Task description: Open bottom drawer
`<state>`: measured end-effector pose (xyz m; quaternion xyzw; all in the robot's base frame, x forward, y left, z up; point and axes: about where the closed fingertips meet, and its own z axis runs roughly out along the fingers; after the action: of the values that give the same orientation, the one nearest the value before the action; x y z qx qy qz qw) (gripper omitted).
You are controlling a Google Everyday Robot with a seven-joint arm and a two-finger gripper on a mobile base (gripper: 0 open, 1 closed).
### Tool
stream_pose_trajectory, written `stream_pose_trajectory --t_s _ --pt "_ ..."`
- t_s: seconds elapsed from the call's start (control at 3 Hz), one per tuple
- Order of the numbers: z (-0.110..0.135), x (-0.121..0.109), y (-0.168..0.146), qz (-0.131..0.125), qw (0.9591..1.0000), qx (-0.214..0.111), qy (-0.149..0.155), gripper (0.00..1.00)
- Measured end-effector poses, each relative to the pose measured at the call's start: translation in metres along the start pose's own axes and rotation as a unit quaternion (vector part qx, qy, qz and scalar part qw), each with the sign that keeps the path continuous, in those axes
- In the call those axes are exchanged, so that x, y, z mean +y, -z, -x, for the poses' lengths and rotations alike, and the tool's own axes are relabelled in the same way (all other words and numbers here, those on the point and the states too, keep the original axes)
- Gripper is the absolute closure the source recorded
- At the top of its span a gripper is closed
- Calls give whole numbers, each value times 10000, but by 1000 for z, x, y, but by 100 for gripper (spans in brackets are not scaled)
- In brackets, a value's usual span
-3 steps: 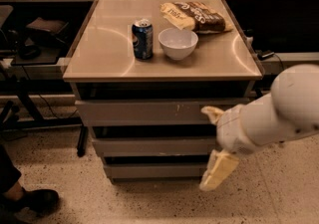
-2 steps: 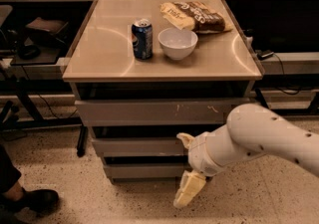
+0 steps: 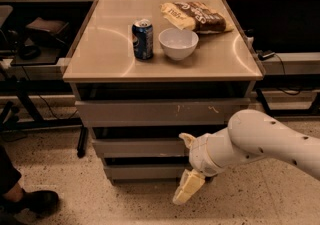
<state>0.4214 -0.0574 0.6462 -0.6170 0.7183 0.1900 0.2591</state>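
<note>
Camera view: the bottom drawer (image 3: 142,171) sits shut, lowest on the cabinet (image 3: 100,64). My gripper (image 3: 184,168) hangs in front of its right end, fingers spread, holding nothing. I judge nothing is done yet: catching the front edge and pulling are both left.

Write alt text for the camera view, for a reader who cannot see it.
A white robot arm's hand hangs low before the closed bottom drawer of a three-drawer grey cabinet. On top sit a blue can, a white bowl and a snack bag.
</note>
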Motion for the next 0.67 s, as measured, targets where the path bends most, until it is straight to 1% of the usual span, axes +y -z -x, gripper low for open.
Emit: stream_pose_trajectory --t_s 0.33,0.67 --pt "-10 -7 -16 -236 9996 149 11 0" --pt "-53 -16 -42 -620 9948 809 46 0"
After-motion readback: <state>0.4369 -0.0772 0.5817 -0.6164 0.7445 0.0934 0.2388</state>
